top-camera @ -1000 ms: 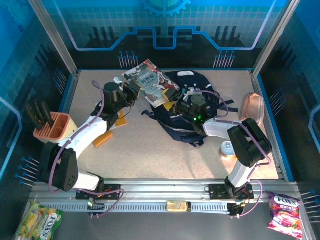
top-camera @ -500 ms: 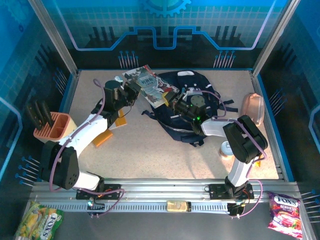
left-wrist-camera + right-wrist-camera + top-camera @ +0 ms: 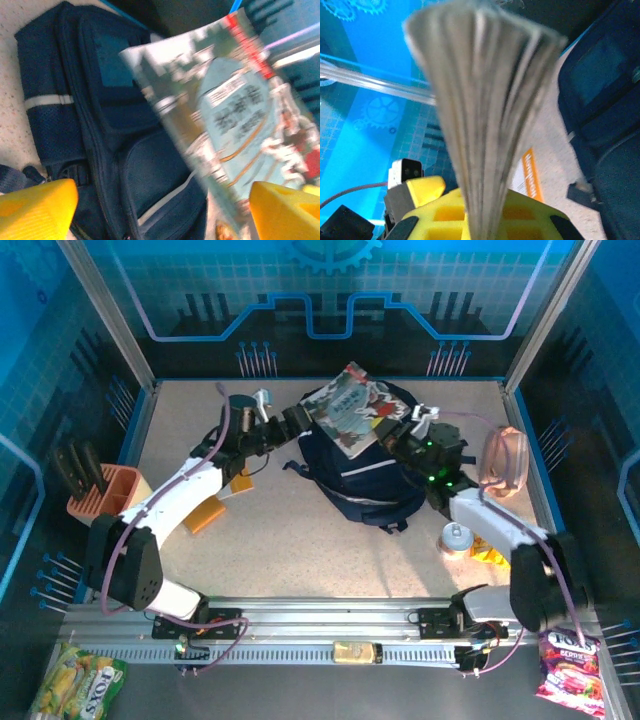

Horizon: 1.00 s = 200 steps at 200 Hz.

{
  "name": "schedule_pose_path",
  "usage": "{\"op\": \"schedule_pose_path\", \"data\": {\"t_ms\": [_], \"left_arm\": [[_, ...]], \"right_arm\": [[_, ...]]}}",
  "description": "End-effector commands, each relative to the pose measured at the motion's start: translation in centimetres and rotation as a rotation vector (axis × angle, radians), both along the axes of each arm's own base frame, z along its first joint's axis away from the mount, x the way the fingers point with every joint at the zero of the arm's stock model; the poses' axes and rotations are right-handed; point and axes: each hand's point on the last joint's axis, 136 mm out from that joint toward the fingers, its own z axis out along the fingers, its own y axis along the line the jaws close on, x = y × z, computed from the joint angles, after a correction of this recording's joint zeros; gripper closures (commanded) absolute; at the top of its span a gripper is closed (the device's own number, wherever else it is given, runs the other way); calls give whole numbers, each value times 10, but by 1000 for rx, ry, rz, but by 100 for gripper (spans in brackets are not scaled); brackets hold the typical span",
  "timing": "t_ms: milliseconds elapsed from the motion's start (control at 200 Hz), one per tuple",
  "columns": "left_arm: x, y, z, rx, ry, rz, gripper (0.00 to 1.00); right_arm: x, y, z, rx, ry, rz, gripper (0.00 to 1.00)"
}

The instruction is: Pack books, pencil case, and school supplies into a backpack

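Blur smears the grey-teal book (image 3: 480, 100) in both wrist views, and it hides the backpack's (image 3: 365, 485) far end from above. The right claw (image 3: 396, 436) clamps its edge, holding it tilted over the backpack; the left claw (image 3: 296, 420), arm stretched forward, gapes wide just beside its opposite corner.

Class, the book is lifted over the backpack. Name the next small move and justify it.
Probably the left pincer, open beside the book, should drop to the backpack and part its top. The right pincer clamps the book above it, and no open mouth is visible.
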Motion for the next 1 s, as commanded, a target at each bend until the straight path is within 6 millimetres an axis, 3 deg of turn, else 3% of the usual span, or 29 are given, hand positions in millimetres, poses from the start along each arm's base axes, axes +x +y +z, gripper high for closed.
{"op": "schedule_pose_path", "data": {"t_ms": [0, 280, 550, 720, 995], "left_arm": [[-10, -29, -10, 166, -35, -160, 6], [-24, -115, -49, 474, -83, -483, 1], [-31, -173, -89, 782, -160, -745, 1], [-38, -196, -110, 881, -190, -877, 8], [-35, -202, -144, 1013, -132, -941, 23]], "right_arm": [[-12, -39, -12, -172, 19, -73, 100], [-46, -117, -18, -338, 125, -219, 100], [-60, -159, -25, -400, 207, -292, 100], [-67, -181, -29, -422, 267, -356, 100], [-79, -204, -30, -432, 291, -426, 100]]}}
